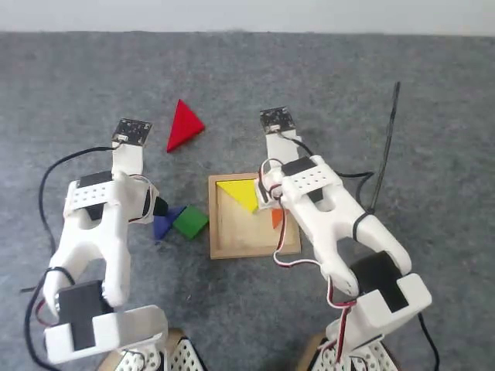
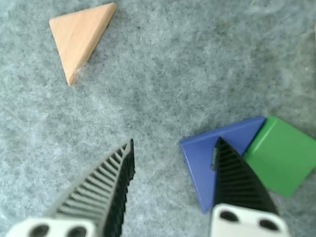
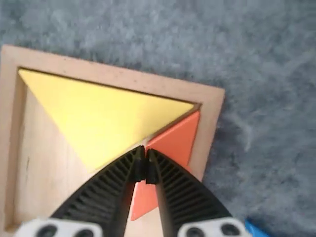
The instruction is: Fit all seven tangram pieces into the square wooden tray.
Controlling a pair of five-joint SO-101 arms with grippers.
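Observation:
The square wooden tray (image 1: 217, 241) lies at the table's middle, holding a yellow triangle (image 1: 240, 192) along its far side and an orange piece (image 3: 174, 142) at its right edge. My right gripper (image 3: 143, 151) hangs shut and holds nothing, its tips over the seam between the yellow triangle (image 3: 101, 117) and the orange piece. My left gripper (image 2: 174, 142) is open just left of the tray. One of its fingers (image 2: 232, 173) lies over a blue triangle (image 2: 207, 158), which touches a green square (image 2: 279, 155). A red triangle (image 1: 184, 124) lies farther back.
A plain wood-coloured triangle (image 2: 79, 37) lies on the grey felt beyond the left gripper. A black cable (image 1: 389, 139) runs along the right side of the table. A blue corner (image 3: 256, 228) shows outside the tray near the right gripper.

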